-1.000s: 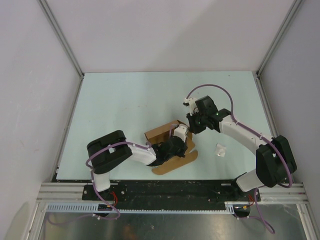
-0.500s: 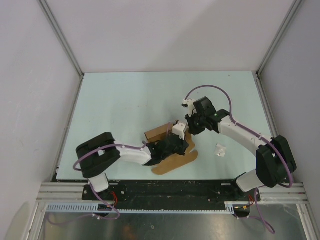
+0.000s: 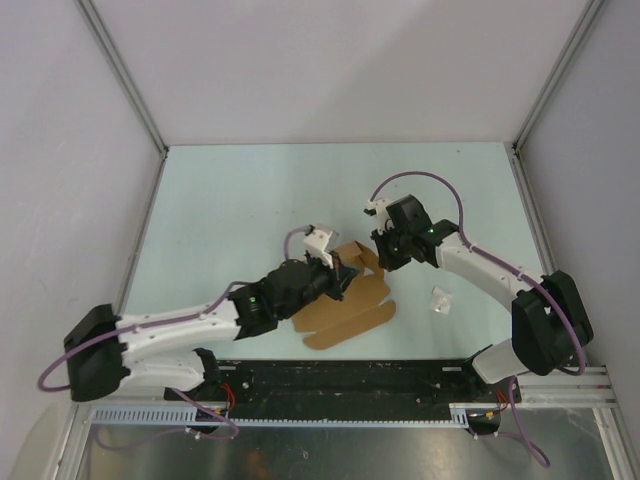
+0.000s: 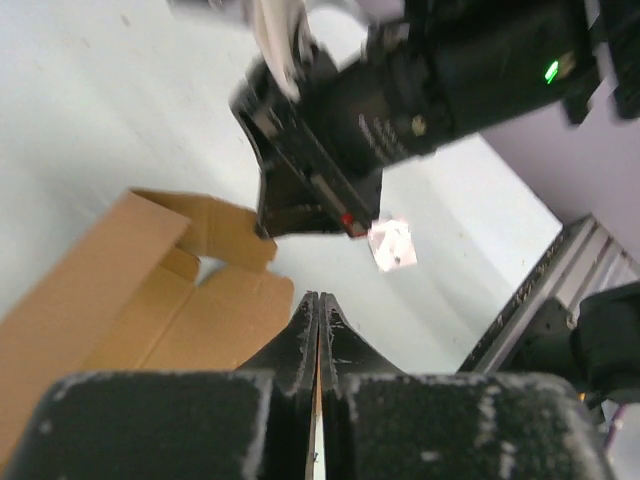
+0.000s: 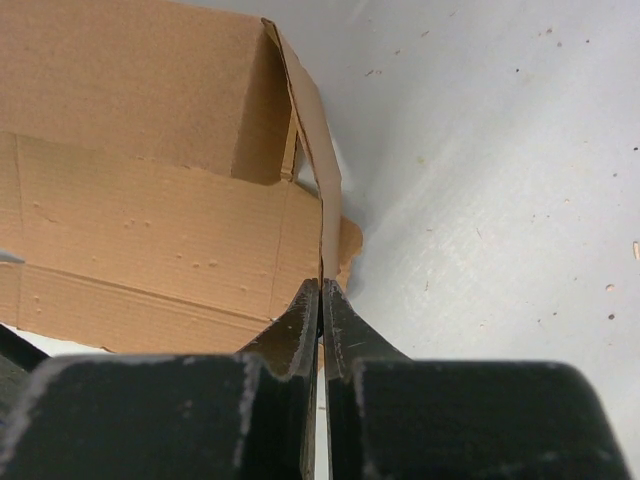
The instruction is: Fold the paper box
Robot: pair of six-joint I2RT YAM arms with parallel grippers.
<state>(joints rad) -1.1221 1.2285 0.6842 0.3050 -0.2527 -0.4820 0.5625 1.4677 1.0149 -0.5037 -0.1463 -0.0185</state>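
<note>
Well, the paper box (image 3: 352, 305) lies half-folded on the table (image 3: 240, 200), in the middle by the near edge. The right gripper (image 5: 321, 288) has its jaws pinched on a raised flap at the box's far right corner. The left gripper (image 4: 318, 300) is closed tight above the box; it grips no cardboard. The two crowd close together. A small white paper wad (image 3: 440, 300) sits apart to the right.

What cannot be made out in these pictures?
Left wrist view: the rest of the paper box, cut by the frame edge.
Top view: the box's left part, under the left arm.
Right wrist view: the box's far panels, cut by the frame edge.
</note>
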